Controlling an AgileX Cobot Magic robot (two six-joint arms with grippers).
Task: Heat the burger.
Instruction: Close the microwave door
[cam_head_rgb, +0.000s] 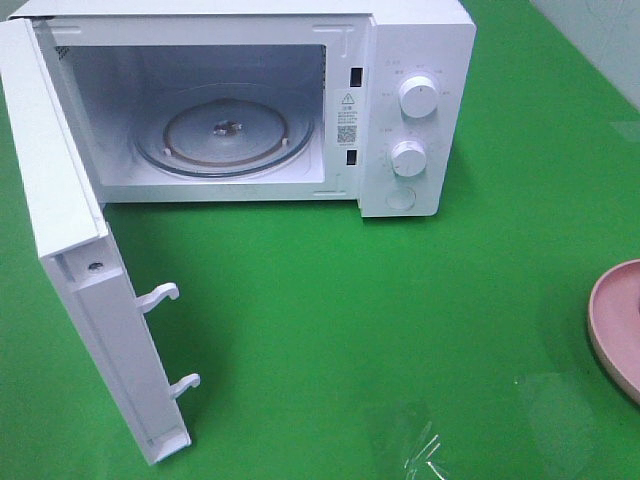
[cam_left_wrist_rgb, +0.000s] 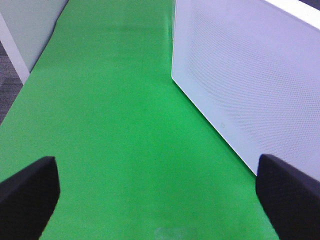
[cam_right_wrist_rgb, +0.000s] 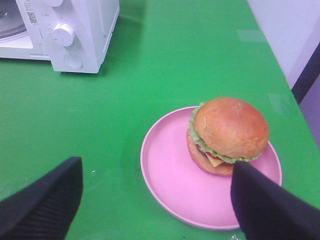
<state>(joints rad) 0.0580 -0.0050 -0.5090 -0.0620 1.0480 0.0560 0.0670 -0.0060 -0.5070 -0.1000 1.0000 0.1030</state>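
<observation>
The burger (cam_right_wrist_rgb: 229, 134), a tan domed bun with a lettuce edge and dark filling, sits on the far right part of a pink plate (cam_right_wrist_rgb: 170, 180) in the right wrist view. My right gripper (cam_right_wrist_rgb: 155, 200) hovers open above the plate's near side, and its right finger (cam_right_wrist_rgb: 265, 205) overlaps the burger's near edge in the picture. In the exterior high view only the plate's rim (cam_head_rgb: 612, 320) shows at the right edge; the burger and both grippers are out of that view. My left gripper (cam_left_wrist_rgb: 157, 200) is wide open over bare green table, holding nothing.
A white microwave (cam_head_rgb: 420, 60) stands at the back with its door (cam_head_rgb: 70, 250) swung wide open toward the front left. A glass turntable (cam_head_rgb: 225, 135) lies inside. The door's outer face (cam_left_wrist_rgb: 250, 75) is beside my left gripper. Green cloth (cam_head_rgb: 400, 330) covers the table.
</observation>
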